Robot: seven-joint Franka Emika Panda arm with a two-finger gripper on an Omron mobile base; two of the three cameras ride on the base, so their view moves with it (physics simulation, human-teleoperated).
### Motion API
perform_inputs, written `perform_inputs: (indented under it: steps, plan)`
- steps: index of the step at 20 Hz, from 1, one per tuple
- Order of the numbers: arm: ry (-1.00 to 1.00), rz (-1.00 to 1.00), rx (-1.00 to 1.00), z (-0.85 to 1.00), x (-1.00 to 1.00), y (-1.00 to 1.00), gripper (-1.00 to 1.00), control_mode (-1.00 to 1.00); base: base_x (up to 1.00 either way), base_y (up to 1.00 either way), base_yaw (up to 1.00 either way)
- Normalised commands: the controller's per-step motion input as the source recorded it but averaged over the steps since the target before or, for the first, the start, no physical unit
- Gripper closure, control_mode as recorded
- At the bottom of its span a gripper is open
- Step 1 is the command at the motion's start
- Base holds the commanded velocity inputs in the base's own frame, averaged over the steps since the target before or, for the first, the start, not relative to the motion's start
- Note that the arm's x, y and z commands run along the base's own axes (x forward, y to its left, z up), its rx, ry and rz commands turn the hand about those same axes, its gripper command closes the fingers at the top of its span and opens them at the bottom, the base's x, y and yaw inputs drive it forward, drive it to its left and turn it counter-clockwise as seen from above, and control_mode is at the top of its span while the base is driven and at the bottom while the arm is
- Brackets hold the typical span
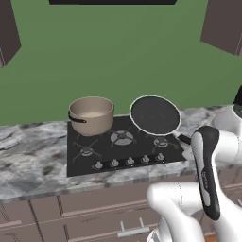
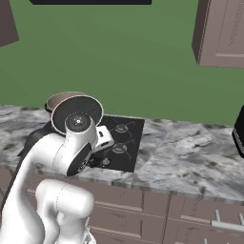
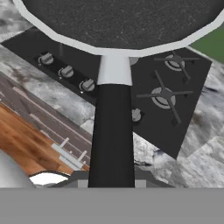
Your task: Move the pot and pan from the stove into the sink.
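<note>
Pan point(image 1: 155, 115) is tilted up off the stove point(image 1: 124, 146), your pincer point(image 3: 112, 181) clamped on its handle point(image 3: 112, 131). Pot point(image 1: 91, 115) waits on the back burner. Next, you carry the pan over the worktop point(image 2: 190, 147) to the sink.

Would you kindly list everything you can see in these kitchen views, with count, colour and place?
pot: one, beige-tan with dark side handles, on the back left burner of the stove.
pan: one, black with a thin light rim, tilted up over the right side of the stove, its long black handle running down between the fingers.
stove: one, black glass cooktop with grated burners, set in the counter.
knobs: a row, silver, along the stove's front edge.
counter: one, grey marbled, either side of the stove.
wall: green, behind the counter.
cabinets: brown, above and below the counter.
gripper: one, dark fingers, shut on the pan's handle.
arm: one, white with dark joints.
</note>
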Motion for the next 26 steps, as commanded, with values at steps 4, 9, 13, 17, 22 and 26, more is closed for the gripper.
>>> perform_inputs:
  steps: [4, 9, 13, 17, 22, 26]
  plan:
    - [-0.05, 0.05, -0.02, 0.03, -0.22, 0.09, 1.00, -1.00, 0.00, 0.00, 0.00]
    - [0.00, 0.00, 0.00, 0.00, 0.00, 0.00, 1.00, -1.00, 0.00, 0.00, 0.00]
    - [0.00, 0.00, 0.00, 0.00, -0.06, 0.00, 1.00, 1.00, -0.10, 0.00, 0.00]
    - [0.00, 0.00, 0.00, 0.00, 0.00, 0.00, 1.00, 1.00, -0.19, 0.00, 0.00]
    - [0.00, 0.00, 0.00, 0.00, 0.00, 0.00, 1.00, 1.00, -0.27, 0.01, 0.01]
    - [0.00, 0.00, 0.00, 0.00, 0.00, 0.00, 1.00, 1.00, -0.61, 0.00, 0.22]
